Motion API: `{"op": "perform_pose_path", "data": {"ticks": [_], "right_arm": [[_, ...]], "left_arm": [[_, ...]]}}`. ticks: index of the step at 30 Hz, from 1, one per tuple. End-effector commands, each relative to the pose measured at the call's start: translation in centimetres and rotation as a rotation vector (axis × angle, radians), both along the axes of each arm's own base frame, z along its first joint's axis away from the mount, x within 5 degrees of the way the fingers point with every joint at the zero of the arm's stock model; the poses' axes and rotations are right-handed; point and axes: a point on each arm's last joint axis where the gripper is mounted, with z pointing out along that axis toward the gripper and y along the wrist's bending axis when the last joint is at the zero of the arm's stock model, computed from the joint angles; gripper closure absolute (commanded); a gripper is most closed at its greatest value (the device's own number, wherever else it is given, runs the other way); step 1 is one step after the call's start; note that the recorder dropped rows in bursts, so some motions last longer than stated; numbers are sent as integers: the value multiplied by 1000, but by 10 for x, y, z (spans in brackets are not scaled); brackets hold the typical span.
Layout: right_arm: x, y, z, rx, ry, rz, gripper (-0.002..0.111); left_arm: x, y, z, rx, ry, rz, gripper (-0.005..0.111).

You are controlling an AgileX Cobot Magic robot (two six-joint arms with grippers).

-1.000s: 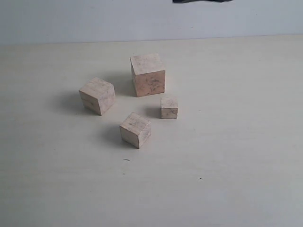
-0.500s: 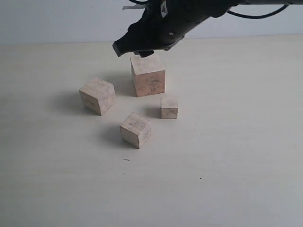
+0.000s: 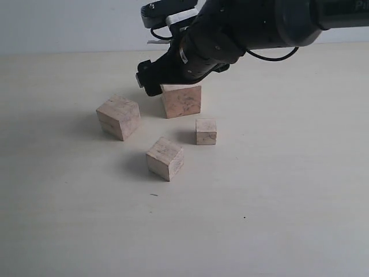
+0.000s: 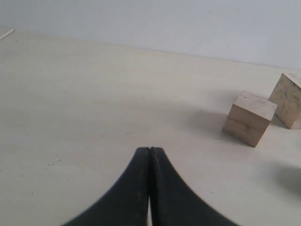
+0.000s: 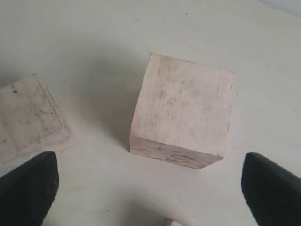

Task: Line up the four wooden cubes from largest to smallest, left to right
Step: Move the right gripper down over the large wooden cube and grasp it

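Observation:
Four pale wooden cubes stand close together mid-table. The largest cube (image 3: 182, 103) is at the back, the second-largest (image 3: 118, 117) to its left, the third (image 3: 165, 158) in front and the smallest (image 3: 206, 131) to the right. My right gripper (image 3: 176, 81) hangs just over the largest cube (image 5: 183, 113), open wide, a fingertip (image 5: 28, 188) out to each side and nothing held. The second-largest cube (image 5: 28, 117) also shows in the right wrist view. My left gripper (image 4: 149, 150) is shut and empty over bare table, two cubes (image 4: 249, 117) some way beyond it.
The pale tabletop (image 3: 277, 208) stretches on all sides of the cubes. A light wall (image 3: 69, 23) rises behind the table's far edge. The black right arm (image 3: 248, 29) reaches in from the upper right.
The right arm came in from the upper right and has dropped lower over the largest cube. None of the cubes has moved.

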Motion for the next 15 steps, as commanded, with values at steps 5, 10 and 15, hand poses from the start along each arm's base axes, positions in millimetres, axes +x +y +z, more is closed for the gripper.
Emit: {"op": "perform_pose_path", "data": {"ticks": [5,10,15], "right_arm": [[8,-3,6,18,-59,-13,3],[28,-6,-4,23,-64,-55,3],[42,7,-8,46,-81,-51,3]], "left_arm": [[0,0,0,2,-9,-6,107],[0,0,0,2,-9,-6,107],[0,0,0,2,-9,-6,107]]}}
